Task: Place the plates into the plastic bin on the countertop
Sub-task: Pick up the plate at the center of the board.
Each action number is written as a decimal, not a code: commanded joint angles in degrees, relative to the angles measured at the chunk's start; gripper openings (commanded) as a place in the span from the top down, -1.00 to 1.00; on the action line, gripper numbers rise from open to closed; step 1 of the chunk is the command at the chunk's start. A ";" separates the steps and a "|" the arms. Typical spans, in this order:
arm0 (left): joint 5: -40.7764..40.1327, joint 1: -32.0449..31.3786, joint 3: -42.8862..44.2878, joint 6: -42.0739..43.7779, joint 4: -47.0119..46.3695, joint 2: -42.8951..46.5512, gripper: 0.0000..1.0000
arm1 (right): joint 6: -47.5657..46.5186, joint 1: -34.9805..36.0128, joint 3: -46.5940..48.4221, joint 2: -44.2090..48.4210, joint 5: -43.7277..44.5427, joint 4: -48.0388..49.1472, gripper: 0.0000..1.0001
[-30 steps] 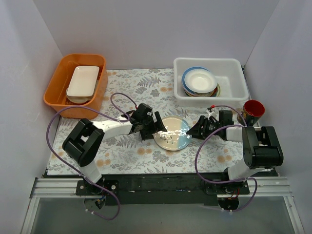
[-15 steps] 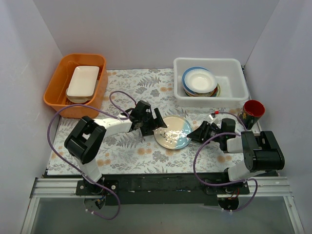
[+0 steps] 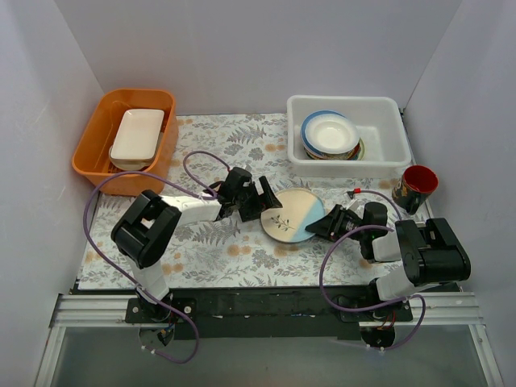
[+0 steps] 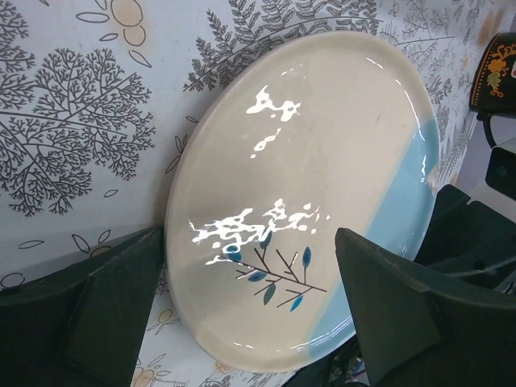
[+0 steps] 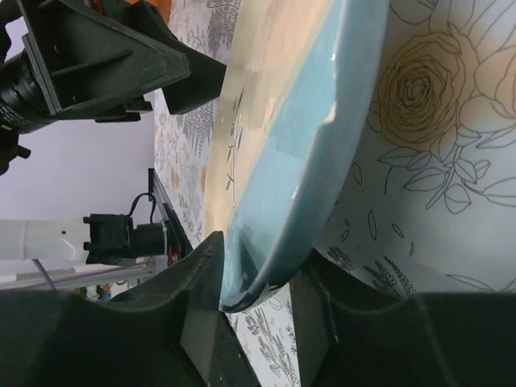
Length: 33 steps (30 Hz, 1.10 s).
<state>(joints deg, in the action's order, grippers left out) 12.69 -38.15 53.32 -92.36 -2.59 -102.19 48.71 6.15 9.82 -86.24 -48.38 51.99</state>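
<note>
A cream and light blue plate [image 3: 292, 214] with a twig motif stands tilted on the leaf-print countertop [image 3: 218, 250], its right edge raised. My right gripper [image 3: 324, 225] is shut on its blue rim; in the right wrist view [image 5: 258, 270] one finger sits on each face of the plate [image 5: 298, 137]. My left gripper [image 3: 260, 200] is open at the plate's left edge, its fingers wide apart on either side of the plate [image 4: 322, 161] in the left wrist view [image 4: 254, 322]. The white plastic bin [image 3: 379, 161] at the back right holds a stack of plates [image 3: 329, 135].
An orange tub [image 3: 97, 149] at the back left holds a white rectangular dish [image 3: 137, 135]. A red cup [image 3: 419, 181] stands right of the bin's front corner. White walls close in both sides and the back.
The plate has shifted to the right and tipped up at its right edge. My right gripper has closed in low on that edge. My left gripper has followed the plate's left edge.
</note>
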 commanded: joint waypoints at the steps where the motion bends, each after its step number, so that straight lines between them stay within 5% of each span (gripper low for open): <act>1: -0.56 -2.19 -5.33 0.42 7.42 -3.55 -0.76 | 1.83 0.79 -1.03 2.91 0.30 4.80 0.20; 5: -1.26 -2.19 -6.82 0.25 7.42 -2.40 -0.77 | 1.74 0.88 -1.39 5.55 2.15 2.78 0.58; 12: -1.70 -2.19 -7.70 -0.02 7.60 -1.61 -0.79 | 0.51 0.88 -0.51 8.54 2.68 -1.45 0.86; 33: -3.64 -2.19 -8.14 1.21 11.82 6.57 -0.96 | -1.77 0.88 2.65 12.40 2.24 -9.44 0.97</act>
<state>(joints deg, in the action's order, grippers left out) 11.49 -40.01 47.40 -93.12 -1.26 -95.88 49.43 7.01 9.04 -76.47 -45.08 40.69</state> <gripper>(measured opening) 0.964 0.271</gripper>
